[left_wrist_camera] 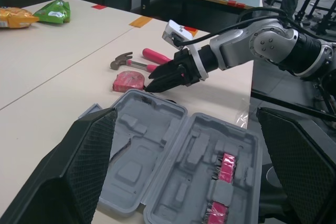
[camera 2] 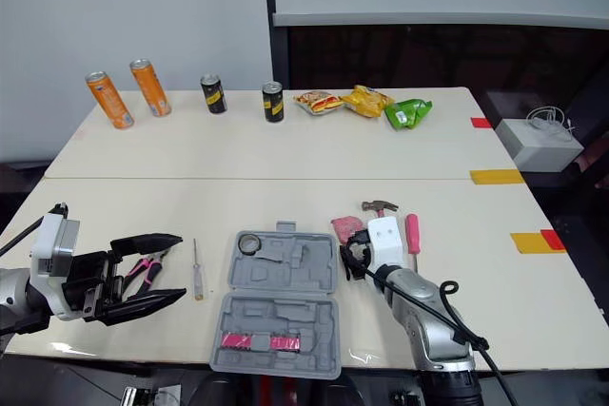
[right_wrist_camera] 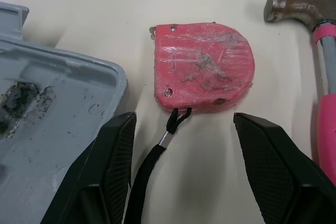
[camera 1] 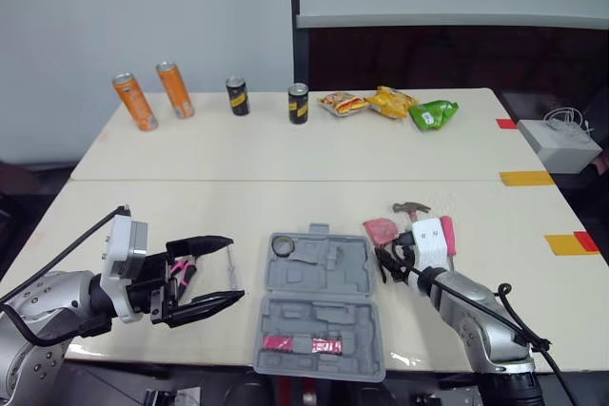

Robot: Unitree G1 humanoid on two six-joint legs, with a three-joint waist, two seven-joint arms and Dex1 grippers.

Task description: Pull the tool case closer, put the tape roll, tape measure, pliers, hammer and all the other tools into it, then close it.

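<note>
Tool case (camera 1: 321,301) lies open, tape roll (camera 1: 283,246) inside

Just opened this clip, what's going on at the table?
The robot is packing tools into the open grey tool case in front of it. Its right gripper is open, with the pink tape measure just ahead of its fingers beside the case, not yet gripped. The hammer lies alongside. The left gripper, also open, hovers by the pink-handled pliers, near a screwdriver. What looks like the tape roll sits in a corner of the case.
</note>
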